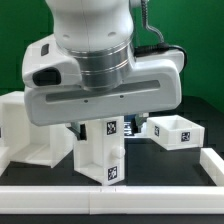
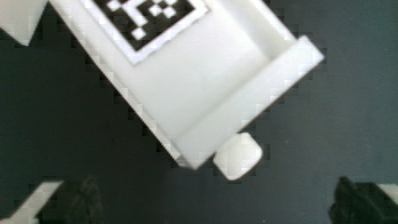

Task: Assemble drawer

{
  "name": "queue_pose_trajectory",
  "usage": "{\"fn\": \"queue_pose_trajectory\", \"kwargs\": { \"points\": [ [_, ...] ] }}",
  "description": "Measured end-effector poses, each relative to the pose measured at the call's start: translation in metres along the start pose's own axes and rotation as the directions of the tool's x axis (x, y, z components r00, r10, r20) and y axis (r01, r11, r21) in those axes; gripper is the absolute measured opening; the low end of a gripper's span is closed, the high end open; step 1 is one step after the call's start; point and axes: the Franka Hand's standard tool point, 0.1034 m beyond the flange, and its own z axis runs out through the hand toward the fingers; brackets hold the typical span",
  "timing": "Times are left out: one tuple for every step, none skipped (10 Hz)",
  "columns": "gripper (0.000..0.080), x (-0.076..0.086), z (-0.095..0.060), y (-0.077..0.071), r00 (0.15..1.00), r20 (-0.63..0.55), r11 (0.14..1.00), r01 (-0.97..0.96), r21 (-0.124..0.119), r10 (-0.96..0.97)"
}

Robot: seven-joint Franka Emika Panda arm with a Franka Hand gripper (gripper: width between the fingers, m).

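A matte black tabletop (image 1: 165, 172) lies before a plain green backdrop (image 1: 200, 50). 1 long white border bar (image 1: 60, 197) runs along its near edge; a 2nd white bar (image 1: 212, 165) lines the exterior view's right.

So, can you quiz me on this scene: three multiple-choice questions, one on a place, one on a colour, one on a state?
1. The big shell sits at the exterior view's: A right, B left, C middle.
2. The table is: A red, B yellow, C black.
3. The small tray at the exterior view's right is: A empty, B lidded, C upside down.
Answers: B, it fills the left side; C, dark surface shows between parts; A, its bare inside shows.
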Motion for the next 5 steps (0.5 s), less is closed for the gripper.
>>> {"fn": "queue_pose_trajectory", "kwargs": {
  "points": [
    [0.0649, 0.000, 0.000, 0.000, 1.000, 0.001, 1.000, 0.000, 0.000, 0.000],
    [0.0649, -0.004, 0.004, 0.001, 0.999, 0.020, 0.999, -0.034, 0.010, 0.033],
    [0.0649, -0.011, 0.015, 0.003, 0.994, 0.068, 0.996, -0.089, 0.025, 0.087],
    [0.0649, -0.020, 0.025, 0.004, 0.984, 0.129, 0.991, -0.129, 0.026, 0.125],
    [0.0649, -0.025, 0.031, 0.004, 0.976, 0.164, 0.988, -0.152, 0.025, 0.146]
  ]
}}
